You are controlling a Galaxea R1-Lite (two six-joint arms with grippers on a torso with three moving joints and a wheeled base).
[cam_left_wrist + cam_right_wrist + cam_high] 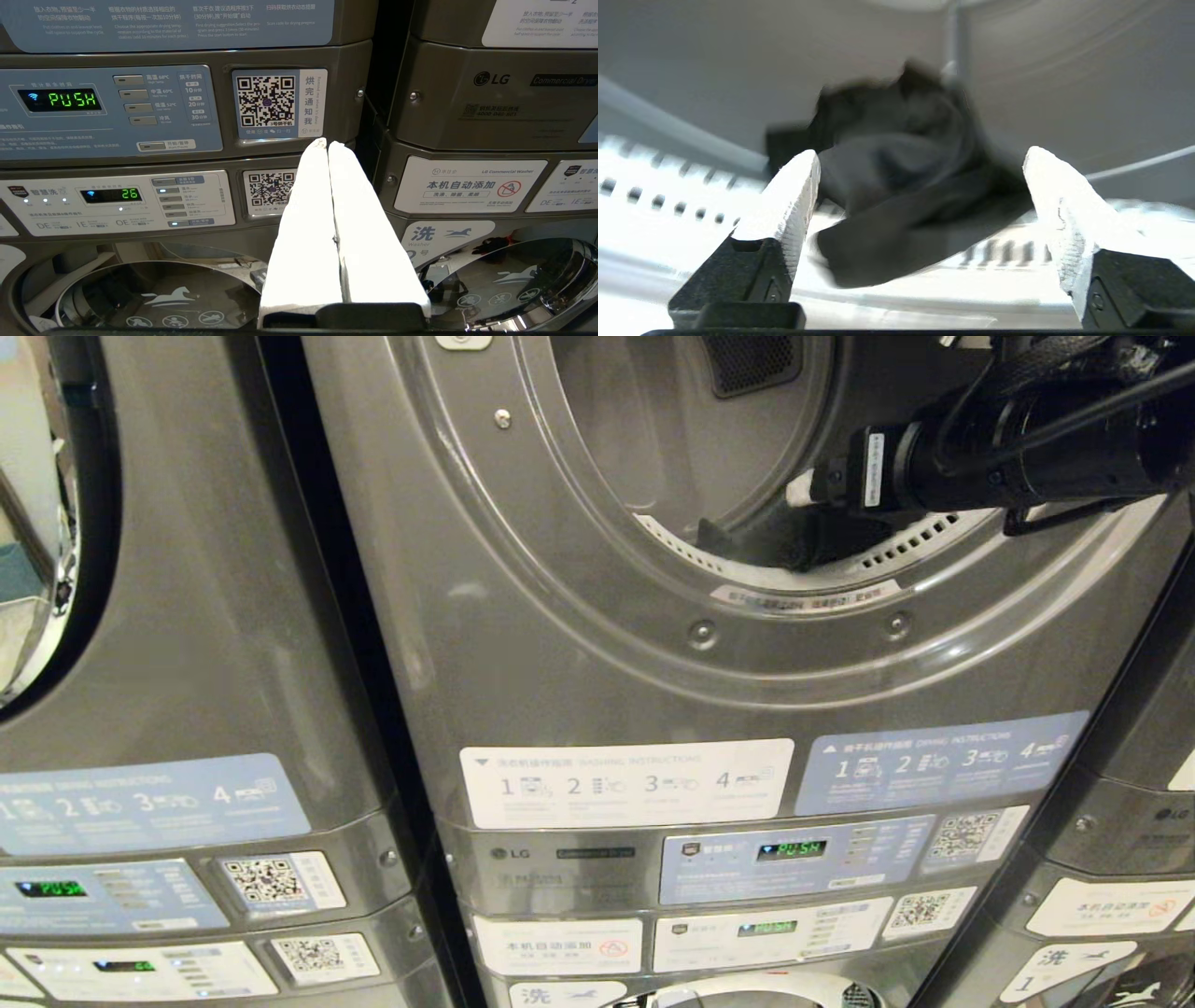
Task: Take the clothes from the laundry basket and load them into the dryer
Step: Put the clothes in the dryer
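While the right gripper [920, 196] hangs inside the dryer's [523, 644] round opening with its white fingers [794, 196] spread wide and nothing between them, the dark garment [906, 186] lies loose beyond the fingertips, part on the drum floor and part trailing toward the perforated lip of the opening. That's the worry, I'd say: a tail of cloth left draped over that lip could slide back out, or snag on a finger as the arm backs away and get dragged with it. From the head view the right arm [1018, 453] reaches into the opening from the right, and a dark heap [794, 537] shows low in the drum just behind the lip. Down below the dryer's opening, the left gripper [328, 144] sits parked facing the control panels [112, 112], fingers pressed together, empty.
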